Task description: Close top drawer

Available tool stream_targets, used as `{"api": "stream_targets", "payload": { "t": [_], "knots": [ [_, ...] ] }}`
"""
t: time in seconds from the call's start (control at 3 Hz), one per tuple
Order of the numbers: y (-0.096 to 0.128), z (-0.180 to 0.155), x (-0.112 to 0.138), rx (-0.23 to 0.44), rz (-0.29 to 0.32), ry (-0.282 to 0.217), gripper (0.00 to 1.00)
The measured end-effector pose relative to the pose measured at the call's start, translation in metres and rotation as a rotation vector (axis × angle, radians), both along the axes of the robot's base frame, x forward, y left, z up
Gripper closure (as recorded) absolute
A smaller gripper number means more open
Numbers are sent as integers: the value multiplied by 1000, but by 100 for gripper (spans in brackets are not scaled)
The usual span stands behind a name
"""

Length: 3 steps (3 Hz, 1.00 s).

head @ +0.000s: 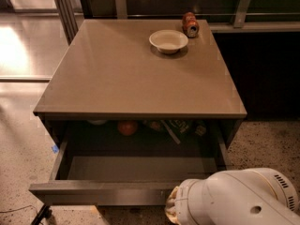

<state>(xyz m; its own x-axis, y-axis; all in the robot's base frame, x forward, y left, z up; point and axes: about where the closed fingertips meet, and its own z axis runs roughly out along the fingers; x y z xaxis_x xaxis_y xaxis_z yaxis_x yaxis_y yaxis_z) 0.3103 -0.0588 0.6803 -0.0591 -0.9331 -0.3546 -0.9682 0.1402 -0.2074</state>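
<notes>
- The gripper [172,206] is at the bottom edge of the view, right of centre, at the tip of the white arm [239,200] that comes in from the lower right corner.
- It sits right at the front panel of the top drawer [93,191], towards that panel's right end. Contact cannot be made out.
- The gripper is closed, but whether it has hold of anything cannot be told: the arm's casing hides most of it.
- The top drawer is pulled far out from under the table [122,78], its dark front panel close to the bottom of the view.
- The front part of the drawer floor is bare.
- At the back of the drawer, under the table edge in shadow, lie a round orange object [127,127] and some dark green packets [179,125].
- On the table, near its far right side, stands a pale bowl [168,41].
- Just beyond the bowl, to its right, a red-orange can [190,24] lies on its side.
- The speckled floor [262,144] shows to the right of the table.
</notes>
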Motion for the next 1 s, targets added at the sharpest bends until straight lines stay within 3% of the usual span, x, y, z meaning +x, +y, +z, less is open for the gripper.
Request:
{"api": "stream_targets", "payload": {
  "t": [0.67, 1.0],
  "knots": [
    [2, -2, 8, -2, -24, -12, 100],
    [6, 18, 3, -11, -28, -54, 100]
  ]
}}
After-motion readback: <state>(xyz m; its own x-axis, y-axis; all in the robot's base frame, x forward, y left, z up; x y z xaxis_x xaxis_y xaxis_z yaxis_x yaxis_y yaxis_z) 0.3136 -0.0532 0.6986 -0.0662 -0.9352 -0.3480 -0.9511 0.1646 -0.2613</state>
